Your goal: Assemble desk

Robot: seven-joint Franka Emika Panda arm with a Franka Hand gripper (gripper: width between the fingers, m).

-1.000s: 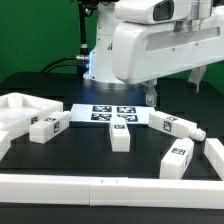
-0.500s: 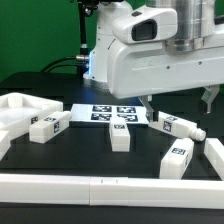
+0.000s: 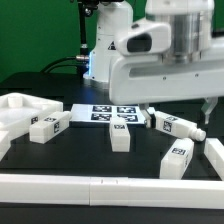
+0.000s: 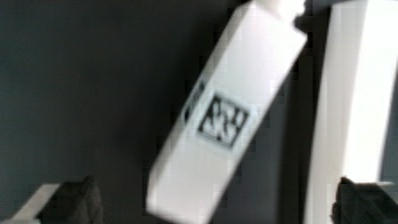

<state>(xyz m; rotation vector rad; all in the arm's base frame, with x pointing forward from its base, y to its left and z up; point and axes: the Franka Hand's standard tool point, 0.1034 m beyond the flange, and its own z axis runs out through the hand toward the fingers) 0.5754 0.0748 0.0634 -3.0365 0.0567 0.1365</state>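
**Open fingers straddle one desk leg near the right-hand rail**

Our gripper (image 3: 177, 117) hangs low over the black table (image 3: 85, 158) with its fingers (image 4: 68, 203) spread wide, holding nothing. The tagged leg (image 3: 170, 125) lies flat between them. In the wrist view that leg (image 4: 222, 110) runs slantwise, with dark table showing on both sides of it and neither finger touching it.

The room is bounded by a white front rail (image 3: 100, 186) along the near edge and a right-hand rail (image 3: 214, 152) at the exterior view's right. A second leg (image 3: 178, 158) lies near that right-hand rail, just in front of the gripper's spot. The widest bare stretch of table lies between the front rail and the parts.

We count four legs in all: the two above, a third leg (image 3: 120, 132) lying just in front of the marker board (image 3: 92, 112), and a fourth leg (image 3: 48, 127) beside the one desk panel (image 3: 18, 108), which sits at the exterior view's left.
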